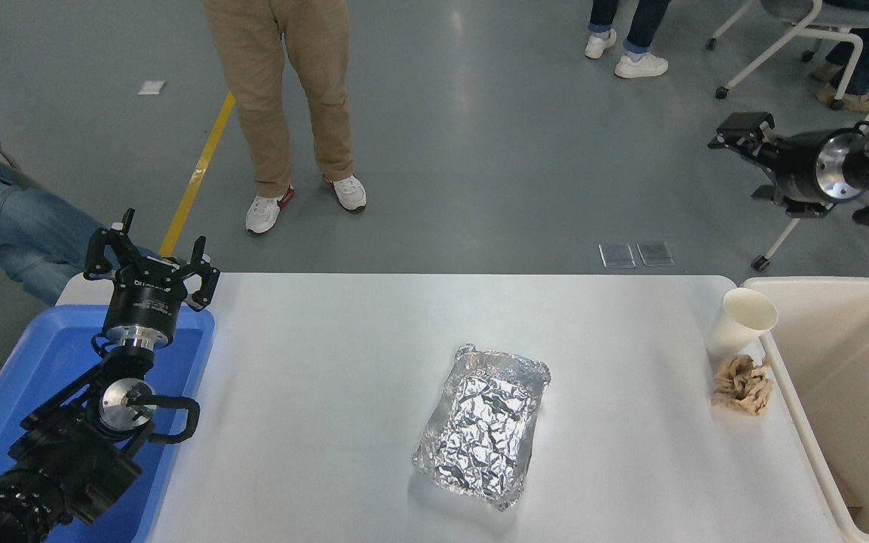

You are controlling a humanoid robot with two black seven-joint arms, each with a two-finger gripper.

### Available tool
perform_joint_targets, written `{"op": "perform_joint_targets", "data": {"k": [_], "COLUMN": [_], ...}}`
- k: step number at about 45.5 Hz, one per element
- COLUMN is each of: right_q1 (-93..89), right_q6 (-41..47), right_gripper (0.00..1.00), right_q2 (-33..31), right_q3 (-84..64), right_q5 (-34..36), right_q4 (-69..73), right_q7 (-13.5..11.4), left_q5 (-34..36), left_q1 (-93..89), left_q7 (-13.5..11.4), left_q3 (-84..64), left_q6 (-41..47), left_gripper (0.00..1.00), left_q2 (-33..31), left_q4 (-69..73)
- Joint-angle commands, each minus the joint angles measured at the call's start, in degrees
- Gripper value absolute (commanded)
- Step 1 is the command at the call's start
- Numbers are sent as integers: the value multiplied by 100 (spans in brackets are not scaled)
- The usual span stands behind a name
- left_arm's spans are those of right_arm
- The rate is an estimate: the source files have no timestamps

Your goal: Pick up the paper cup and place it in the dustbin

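The white paper cup [740,324] stands upright near the table's far right corner, right beside the dustbin's [861,354] cream wall. My right gripper [750,160] hangs high beyond that corner, well above and behind the cup. It points left, open, with nothing in it. At the lower left, my left gripper [151,260] is parked open over the blue tray.
A crumpled brown paper wad [741,385] lies just in front of the cup, against the bin's rim. A crinkled foil tray [483,426] sits mid-table. The blue tray [35,362] is at the left edge. People stand and sit beyond the table.
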Motion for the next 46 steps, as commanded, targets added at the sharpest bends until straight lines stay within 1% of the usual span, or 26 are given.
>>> {"op": "perform_joint_targets", "data": {"k": [1,6,25,39,46], "right_q1": [904,1317,2864,2953,2874], "right_q6": [666,1008,1817,1783,1721], "right_gripper": [100,100,100,100,100], "right_q2": [107,98,98,177,177], "right_q3": [-583,-574,-609,-645,-899], "right_q5": [-538,-758,-776,-1004,-1084], "right_q4": [968,1434,3059,3236,3227], "right_q7": [-20,-20,-29,-29,-29], "left_q5": [0,0,0,0,0], "left_q1": [5,-4,-4,5,5], "left_q7": [-1,-1,-1,-1,-1], "left_q3": [1,1,1,1,1], "left_q6": [0,0,0,0,0], "left_gripper": [99,99,99,99,99], "left_q2": [0,0,0,0,0], "left_q4": [0,0,0,0,0]}}
